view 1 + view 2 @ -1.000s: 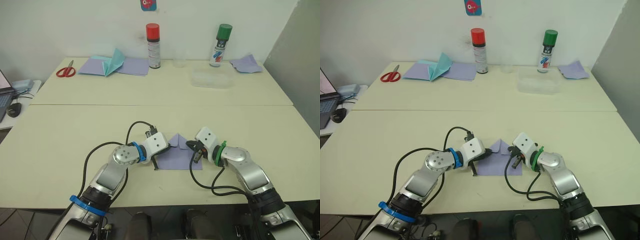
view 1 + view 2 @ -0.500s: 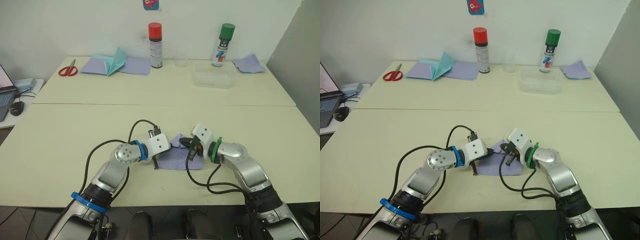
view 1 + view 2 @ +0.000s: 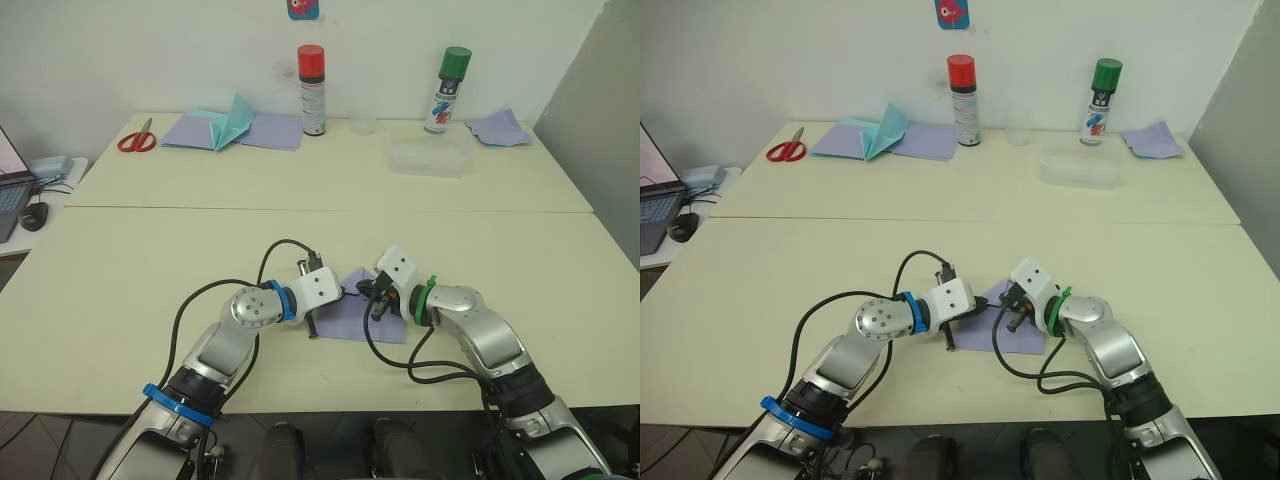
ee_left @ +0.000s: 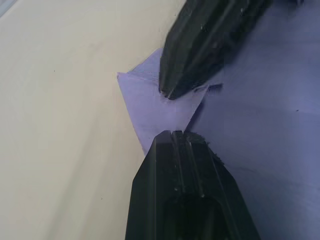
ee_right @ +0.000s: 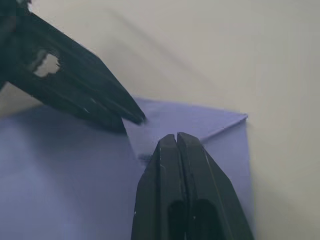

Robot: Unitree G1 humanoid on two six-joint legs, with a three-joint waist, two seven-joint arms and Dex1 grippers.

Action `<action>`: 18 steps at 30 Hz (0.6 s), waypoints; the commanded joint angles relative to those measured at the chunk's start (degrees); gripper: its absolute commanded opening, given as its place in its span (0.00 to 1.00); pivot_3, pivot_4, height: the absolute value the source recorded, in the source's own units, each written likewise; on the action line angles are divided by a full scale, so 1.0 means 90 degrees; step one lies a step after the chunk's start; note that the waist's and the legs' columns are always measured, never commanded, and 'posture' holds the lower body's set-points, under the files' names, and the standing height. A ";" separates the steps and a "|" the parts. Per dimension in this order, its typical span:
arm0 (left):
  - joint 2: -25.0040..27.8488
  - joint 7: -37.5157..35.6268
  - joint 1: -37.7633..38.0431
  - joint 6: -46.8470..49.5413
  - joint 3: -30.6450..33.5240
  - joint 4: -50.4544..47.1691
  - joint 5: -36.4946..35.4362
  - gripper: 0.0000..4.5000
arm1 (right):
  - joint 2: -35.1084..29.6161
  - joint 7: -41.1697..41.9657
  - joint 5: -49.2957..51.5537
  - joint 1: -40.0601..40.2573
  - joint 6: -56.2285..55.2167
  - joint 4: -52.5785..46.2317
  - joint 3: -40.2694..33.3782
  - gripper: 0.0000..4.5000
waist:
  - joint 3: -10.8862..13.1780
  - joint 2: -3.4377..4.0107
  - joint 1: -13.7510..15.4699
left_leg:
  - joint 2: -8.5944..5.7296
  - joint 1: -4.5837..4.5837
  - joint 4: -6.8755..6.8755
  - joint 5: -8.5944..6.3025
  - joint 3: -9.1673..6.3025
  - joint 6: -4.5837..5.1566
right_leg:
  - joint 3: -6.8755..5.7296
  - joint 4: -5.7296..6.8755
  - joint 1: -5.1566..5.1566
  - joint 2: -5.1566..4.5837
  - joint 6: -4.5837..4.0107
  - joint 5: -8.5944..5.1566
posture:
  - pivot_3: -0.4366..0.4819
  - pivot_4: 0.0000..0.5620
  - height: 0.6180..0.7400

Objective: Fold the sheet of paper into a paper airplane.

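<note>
The lavender sheet of paper (image 3: 350,318) lies flat on the near table, with its far corners folded in to a point. My left gripper (image 3: 345,293) comes at that point from the left and my right gripper (image 3: 365,291) from the right; their tips nearly meet. In the right wrist view my right gripper (image 5: 176,136) is shut, its tip resting on a small folded flap (image 5: 150,135). The left gripper (image 5: 137,119) touches the same flap, shut. In the left wrist view both tips press the flap (image 4: 150,105).
On the far table stand a red-capped spray can (image 3: 311,90), a green-capped spray can (image 3: 445,90) and a clear plastic box (image 3: 430,158). Teal paper (image 3: 232,122), lavender sheets (image 3: 268,131), scissors (image 3: 134,140) and a crumpled scrap (image 3: 495,128) lie there too.
My right gripper has slid left across the sheet's far point until its tip is close to the left gripper's. The left gripper has stayed put. The camera shifted slightly.
</note>
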 commanded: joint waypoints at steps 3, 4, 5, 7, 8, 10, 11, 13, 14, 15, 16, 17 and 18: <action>0.0076 -0.0041 0.0095 -0.0079 -0.0137 0.0176 0.0196 0.01 | -0.0025 -0.0136 -0.0109 0.0065 -0.0020 0.0266 -0.0026 0.00 | 0.0000 0.0000 -0.0001 | 0.0000 0.0000 0.0000 0.0000 0.0000 0.0000 | 0.0000 0.0000 0.0000 0.0000 0.0000 0.0000 | 0.48 0.27 1.00; 0.0093 -0.0054 0.0100 -0.0130 -0.0147 0.0182 0.0215 0.01 | -0.0026 -0.0143 -0.0097 0.0089 -0.0024 0.0283 -0.0037 0.00 | 0.0000 0.0000 -0.0001 | 0.0000 0.0000 0.0000 0.0000 0.0000 0.0000 | -0.0001 0.0000 0.0000 0.0000 0.0000 0.0000 | 0.48 0.27 1.00; 0.0104 -0.0061 0.0106 -0.0162 -0.0144 0.0183 0.0223 0.01 | -0.0030 -0.0143 -0.0083 0.0110 -0.0020 0.0280 -0.0043 0.00 | 0.0000 0.0000 -0.0001 | 0.0000 0.0000 0.0000 0.0000 0.0000 0.0000 | -0.0001 0.0000 0.0000 0.0000 0.0001 0.0000 | 0.48 0.27 1.00; 0.0117 -0.0059 0.0117 -0.0236 -0.0138 0.0193 0.0230 0.01 | -0.0040 -0.0135 -0.0056 0.0160 -0.0022 0.0248 -0.0044 0.00 | 0.0000 0.0000 -0.0001 | 0.0000 0.0000 0.0000 0.0000 0.0001 0.0000 | 0.0000 0.0000 0.0000 0.0001 0.0001 0.0000 | 0.48 0.27 1.00; 0.0121 -0.0053 0.0121 -0.0300 -0.0113 0.0188 0.0205 0.01 | -0.0040 -0.0134 -0.0051 0.0180 -0.0017 0.0231 -0.0034 0.00 | 0.0000 0.0000 -0.0001 | 0.0000 0.0000 0.0000 0.0000 0.0001 0.0000 | 0.0000 0.0000 0.0000 0.0001 0.0000 0.0000 | 0.48 0.27 1.00; 0.0123 -0.0108 0.0189 -0.0241 0.0042 -0.0032 -0.0011 0.13 | -0.0024 -0.0150 -0.0049 0.0209 -0.0020 0.0220 -0.0011 0.00 | 0.0000 0.0000 -0.0002 | 0.0001 0.0000 -0.0001 0.0000 0.0000 0.0000 | 0.0000 0.0000 0.0000 0.0001 0.0000 0.0000 | 0.48 0.27 1.00; 0.0139 -0.0155 0.0245 -0.0191 0.0110 -0.0170 -0.0117 0.15 | -0.0016 -0.0160 -0.0052 0.0228 -0.0029 0.0216 0.0001 0.00 | 0.0000 0.0000 -0.0003 | 0.0001 0.0000 -0.0001 0.0000 0.0000 0.0000 | 0.0000 0.0000 0.0000 0.0001 -0.0001 0.0000 | 0.48 0.27 1.00; 0.0384 -0.0431 0.0489 0.0054 0.0355 -0.0736 -0.0455 0.27 | -0.0002 -0.0173 -0.0075 0.0262 -0.0067 0.0227 0.0033 0.00 | 0.0000 -0.0001 -0.0024 | 0.0003 0.0000 -0.0004 0.0000 0.0002 0.0000 | 0.0001 -0.0002 -0.0001 0.0001 -0.0003 -0.0002 | 0.48 0.27 1.00; 0.0527 -0.0585 0.0595 0.0220 0.0492 -0.1010 -0.0646 0.33 | -0.0002 -0.0175 -0.0089 0.0280 -0.0083 0.0224 0.0046 0.00 | 0.0000 0.0000 -0.0028 | 0.0005 0.0000 -0.0007 -0.0001 0.0003 0.0000 | 0.0001 -0.0002 -0.0004 0.0001 -0.0005 -0.0003 | 0.48 0.27 1.00; 0.0645 -0.0675 0.0659 0.0363 0.0634 -0.1228 -0.0803 0.39 | 0.0001 -0.0174 -0.0094 0.0291 -0.0090 0.0218 0.0049 0.00 | 0.0000 0.0000 -0.0029 | 0.0007 0.0000 -0.0012 -0.0001 0.0002 0.0000 | 0.0002 -0.0003 -0.0004 0.0001 -0.0008 -0.0005 | 0.48 0.27 1.00; 0.0719 -0.0711 0.0669 0.0522 0.0818 -0.1386 -0.0983 0.47 | -0.0001 -0.0168 -0.0098 0.0299 -0.0099 0.0214 0.0054 0.00 | 0.0000 0.0000 -0.0030 | 0.0008 -0.0001 -0.0018 -0.0001 0.0001 0.0000 | 0.0002 -0.0003 -0.0005 0.0000 -0.0013 -0.0008 | 0.48 0.27 1.00; 0.0745 -0.0713 0.0651 0.0720 0.1015 -0.1499 -0.1202 0.55 | -0.0001 -0.0165 -0.0101 0.0310 -0.0107 0.0209 0.0058 0.00 | 0.0001 0.0001 -0.0028 | 0.0008 -0.0001 -0.0020 -0.0001 -0.0002 0.0000 | 0.0002 -0.0003 -0.0006 0.0001 -0.0017 -0.0010 | 0.48 0.27 1.00; 0.0745 -0.0718 0.0594 0.0957 0.1257 -0.1578 -0.1483 0.61 | -0.0001 -0.0158 -0.0101 0.0317 -0.0114 0.0207 0.0062 0.00 | 0.0002 0.0000 -0.0021 | 0.0008 -0.0001 -0.0020 -0.0001 -0.0005 0.0000 | 0.0001 -0.0003 -0.0006 0.0001 -0.0018 -0.0011 | 0.48 0.27 1.00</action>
